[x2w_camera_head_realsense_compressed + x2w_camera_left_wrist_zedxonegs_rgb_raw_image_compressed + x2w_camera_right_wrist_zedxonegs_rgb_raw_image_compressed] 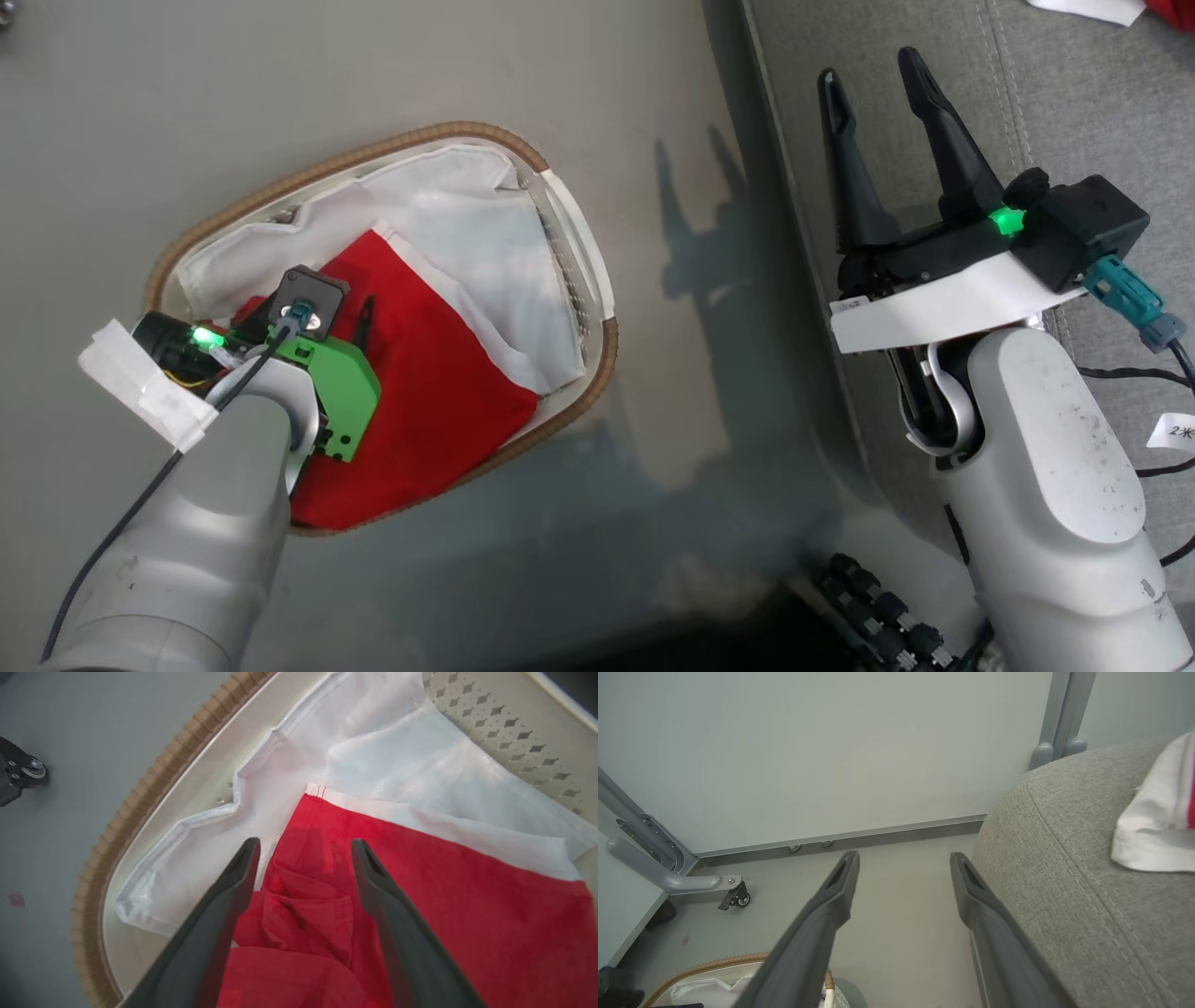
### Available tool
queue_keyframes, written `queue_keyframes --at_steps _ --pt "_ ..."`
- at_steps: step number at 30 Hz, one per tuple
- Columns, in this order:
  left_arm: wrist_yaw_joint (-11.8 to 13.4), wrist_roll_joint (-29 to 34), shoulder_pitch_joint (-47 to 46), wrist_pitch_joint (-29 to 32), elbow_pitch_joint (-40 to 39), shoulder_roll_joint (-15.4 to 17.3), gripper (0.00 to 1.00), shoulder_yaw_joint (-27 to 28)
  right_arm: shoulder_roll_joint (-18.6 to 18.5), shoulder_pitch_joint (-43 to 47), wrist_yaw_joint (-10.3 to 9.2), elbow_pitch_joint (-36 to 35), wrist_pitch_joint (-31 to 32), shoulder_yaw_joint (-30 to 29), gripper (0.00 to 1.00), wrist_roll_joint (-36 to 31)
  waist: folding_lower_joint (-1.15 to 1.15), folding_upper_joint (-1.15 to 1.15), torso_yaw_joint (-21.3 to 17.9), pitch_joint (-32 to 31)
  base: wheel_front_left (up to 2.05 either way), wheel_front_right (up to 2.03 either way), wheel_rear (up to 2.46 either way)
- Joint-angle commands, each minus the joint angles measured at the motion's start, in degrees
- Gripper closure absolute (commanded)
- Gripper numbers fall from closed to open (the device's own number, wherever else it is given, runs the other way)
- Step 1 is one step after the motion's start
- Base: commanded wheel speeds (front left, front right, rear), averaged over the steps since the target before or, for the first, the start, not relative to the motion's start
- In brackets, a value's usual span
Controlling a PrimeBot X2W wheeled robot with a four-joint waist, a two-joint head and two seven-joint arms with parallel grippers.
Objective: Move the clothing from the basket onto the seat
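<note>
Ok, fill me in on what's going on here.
The robot is moving clothes from a basket onto the seat. Its left gripper is down in the basket, open, with a finger on either side of a fold of the red clothing and nothing gripped yet. The right gripper hangs open and empty beside the seat's edge. One white and red garment lies on the seat.

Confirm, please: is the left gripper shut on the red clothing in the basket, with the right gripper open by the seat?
No: the left wrist view shows the left gripper open over the red clothing in the basket; the right gripper is open by the seat.
</note>
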Motion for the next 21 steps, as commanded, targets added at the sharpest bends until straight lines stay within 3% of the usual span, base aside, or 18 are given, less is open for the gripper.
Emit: queue_keyframes --at_steps 1,13,20,21 --pt "-0.14 0.41 -1.91 0.64 0.93 0.59 0.00 -0.27 -0.12 -0.98 -0.06 -0.35 -0.11 0.15 0.00 0.30 0.00 0.00 -3.10 4.30 0.00 0.00 0.00" --pt "0.49 3.14 -6.43 14.45 6.19 2.42 0.00 -4.42 -0.15 -2.31 -0.06 -1.91 -0.11 1.00 0.00 1.62 0.00 0.00 -4.45 9.37 0.00 0.00 0.00" --pt "0.13 4.65 -7.04 17.74 6.61 3.43 0.00 -7.24 -0.15 -3.20 -0.06 -2.87 -0.11 1.30 0.00 2.55 0.00 0.00 -4.65 10.98 0.00 0.00 0.00" --pt "0.06 4.43 -7.07 17.61 6.65 3.41 0.11 -7.44 -0.15 -3.20 -0.06 -2.91 -0.11 1.36 0.00 2.61 0.00 0.00 -4.63 11.08 0.00 0.00 0.00"
